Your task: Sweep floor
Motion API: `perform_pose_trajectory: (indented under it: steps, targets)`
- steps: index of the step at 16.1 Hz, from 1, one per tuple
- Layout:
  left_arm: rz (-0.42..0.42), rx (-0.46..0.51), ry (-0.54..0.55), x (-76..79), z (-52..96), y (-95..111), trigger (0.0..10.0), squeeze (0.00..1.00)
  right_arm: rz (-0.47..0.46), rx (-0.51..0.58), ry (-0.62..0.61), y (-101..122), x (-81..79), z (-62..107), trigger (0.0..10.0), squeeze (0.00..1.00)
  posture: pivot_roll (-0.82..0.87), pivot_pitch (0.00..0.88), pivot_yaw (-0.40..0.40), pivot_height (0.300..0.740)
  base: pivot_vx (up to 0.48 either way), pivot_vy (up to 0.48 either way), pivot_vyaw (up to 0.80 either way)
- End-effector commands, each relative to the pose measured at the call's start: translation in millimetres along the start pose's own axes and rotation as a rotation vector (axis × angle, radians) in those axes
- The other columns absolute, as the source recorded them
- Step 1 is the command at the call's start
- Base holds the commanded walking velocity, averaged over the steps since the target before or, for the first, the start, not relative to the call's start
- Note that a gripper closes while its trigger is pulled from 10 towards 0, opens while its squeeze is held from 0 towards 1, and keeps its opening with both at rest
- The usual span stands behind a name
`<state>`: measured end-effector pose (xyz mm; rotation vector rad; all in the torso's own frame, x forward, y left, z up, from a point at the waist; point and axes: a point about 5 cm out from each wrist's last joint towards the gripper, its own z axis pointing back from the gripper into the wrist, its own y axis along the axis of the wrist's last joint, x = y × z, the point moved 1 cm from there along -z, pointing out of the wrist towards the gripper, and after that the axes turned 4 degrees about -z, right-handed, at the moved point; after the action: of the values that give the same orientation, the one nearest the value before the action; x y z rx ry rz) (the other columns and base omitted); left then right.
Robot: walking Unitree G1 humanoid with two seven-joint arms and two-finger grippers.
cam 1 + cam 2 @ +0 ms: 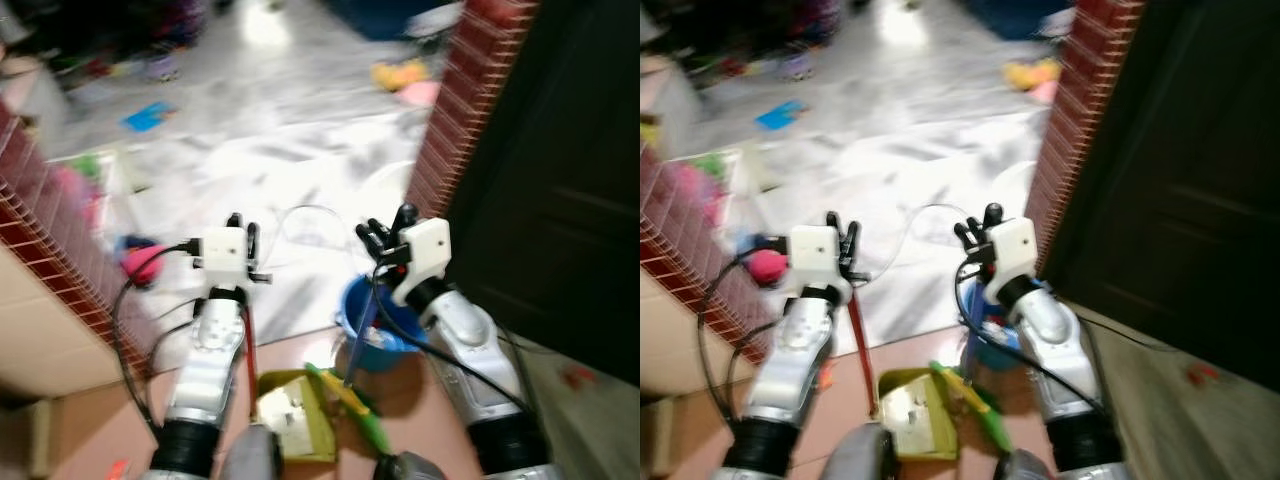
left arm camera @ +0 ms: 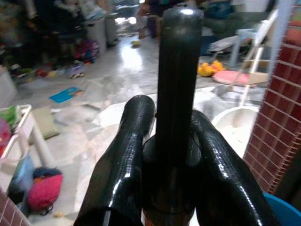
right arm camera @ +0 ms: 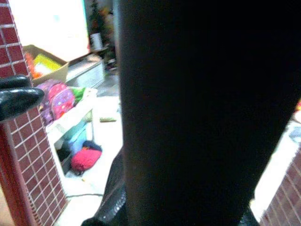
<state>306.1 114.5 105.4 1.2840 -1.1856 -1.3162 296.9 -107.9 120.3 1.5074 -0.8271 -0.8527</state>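
Broom handle (image 2: 178, 94), round, blue

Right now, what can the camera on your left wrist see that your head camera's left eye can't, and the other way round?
Left wrist view: close up, the left gripper with its three black fingers closed around a red handle, and a white basin by the brick wall.

Left eye view: both silver arms, the right gripper, a blue bucket, a yellow-green dustpan and a dark door.

Both: the shiny pale floor, the brick wall, a pink toy, a blue flat item and yellow things farther off.
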Motion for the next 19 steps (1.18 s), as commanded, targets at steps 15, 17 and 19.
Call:
perform_pose_trajectory:
  steps: [15, 17, 19]
  targets:
    - [-0.025, -0.144, -0.006, 3.5, 1.5, -30.6, 10.0, 0.00, 0.042, -0.024, -0.058, 2.6, 4.1, -12.7, 10.0, 0.00, -0.05, 0.000, 0.030, 0.740, -0.172, 0.093, 0.00]
    - [-0.040, -0.123, -0.015, 9.0, 0.9, -29.9, 10.0, 0.00, -0.031, -0.034, -0.088, 1.8, 4.6, -16.0, 10.0, 0.00, -0.05, 0.000, 0.030, 0.740, 0.000, 0.000, 0.00]
    - [-0.031, -0.121, -0.016, 13.5, -1.0, -29.7, 10.0, 0.00, -0.105, -0.019, -0.091, 7.3, 2.3, -20.5, 10.0, 0.00, -0.05, 0.000, 0.032, 0.740, 0.000, 0.000, 0.00]
